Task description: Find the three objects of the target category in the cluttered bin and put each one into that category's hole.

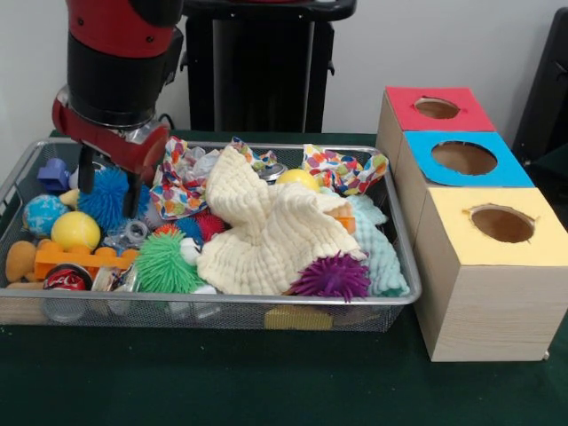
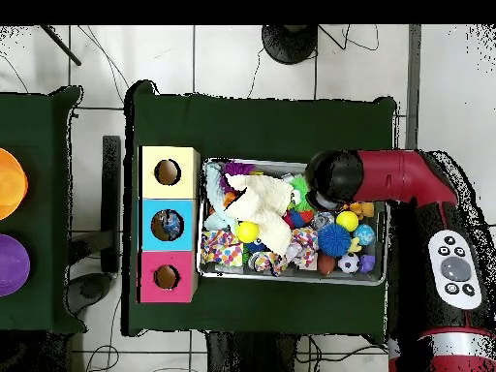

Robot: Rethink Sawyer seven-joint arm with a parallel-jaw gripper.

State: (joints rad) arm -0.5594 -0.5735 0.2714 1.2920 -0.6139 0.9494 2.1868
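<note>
The wire mesh bin (image 1: 18,173) is full of toys and cloths; it also shows in the overhead view (image 2: 291,279). My gripper (image 1: 108,182) hangs over the bin's left end, its two black fingers (image 1: 86,169) apart, higher and nearer the front camera than a blue spiky ball (image 1: 106,200). It holds nothing. A crinkly clear plastic piece (image 1: 131,232) lies just below the ball; no label shows on it. Other clear plastic (image 1: 62,306) lies against the front wall. The blue-topped box's hole (image 1: 464,157) is right of the bin. In the overhead view something pale and bluish shows inside this hole (image 2: 169,225).
A red-topped box (image 1: 470,111) and a yellow-topped box (image 1: 461,209) flank the blue one. A cream cloth (image 1: 266,235) covers the bin's middle, with a patterned cloth (image 1: 342,169), green (image 1: 164,264) and purple (image 1: 333,277) spiky balls, a yellow ball (image 1: 75,231) and a red can (image 1: 67,278).
</note>
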